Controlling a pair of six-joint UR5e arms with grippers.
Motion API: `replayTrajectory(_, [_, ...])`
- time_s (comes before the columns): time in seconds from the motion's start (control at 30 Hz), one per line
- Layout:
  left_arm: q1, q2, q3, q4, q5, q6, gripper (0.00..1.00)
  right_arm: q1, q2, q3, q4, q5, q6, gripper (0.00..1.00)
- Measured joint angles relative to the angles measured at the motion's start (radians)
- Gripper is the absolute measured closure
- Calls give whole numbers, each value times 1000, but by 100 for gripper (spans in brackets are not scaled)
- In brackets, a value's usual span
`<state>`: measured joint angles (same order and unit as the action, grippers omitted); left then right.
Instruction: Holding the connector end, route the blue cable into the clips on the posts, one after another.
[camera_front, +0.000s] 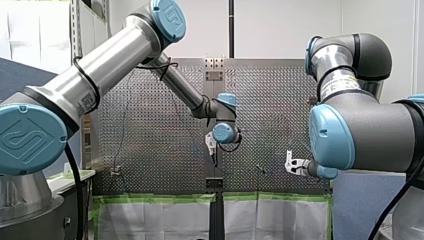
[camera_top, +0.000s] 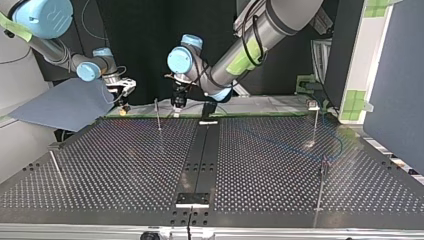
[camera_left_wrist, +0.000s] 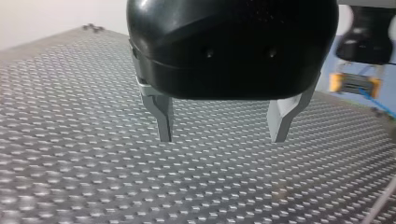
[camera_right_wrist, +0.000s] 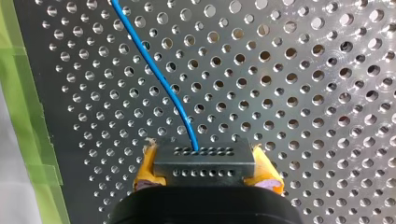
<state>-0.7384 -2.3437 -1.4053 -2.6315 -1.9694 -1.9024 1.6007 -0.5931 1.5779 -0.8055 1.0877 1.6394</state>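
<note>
In the right wrist view my right gripper (camera_right_wrist: 206, 173) is shut on a black connector (camera_right_wrist: 204, 158), yellow pads on both of its sides. The blue cable (camera_right_wrist: 154, 74) leaves the connector and runs away over the perforated table (camera_right_wrist: 299, 93). My left gripper (camera_left_wrist: 222, 133) hangs open above the table with nothing between its metal fingers (camera_left_wrist: 163, 121). From the left wrist view my right gripper (camera_left_wrist: 357, 83) shows off to one side with the connector. In the top view my right gripper (camera_top: 123, 95) is at the far left and my left gripper (camera_top: 178, 102) near the far middle. Thin posts (camera_top: 157, 115) (camera_top: 316, 122) (camera_top: 321, 185) stand on the table.
Another post (camera_top: 55, 169) stands at the top view's near left. A faint blue cable line (camera_top: 287, 146) crosses the table's right half there. Green tape (camera_right_wrist: 23, 116) lines the table's edge by my right gripper. A black centre strip (camera_top: 202, 150) divides the table.
</note>
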Motion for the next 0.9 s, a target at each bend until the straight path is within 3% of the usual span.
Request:
replayTrajectory(0.37, [11, 105, -105, 103, -23, 24, 0, 1, 3, 0, -1, 0, 0, 100])
replayTrajectory(0.9, [28, 247, -247, 170, -37, 34, 0, 5, 5, 0, 0, 0, -1, 100])
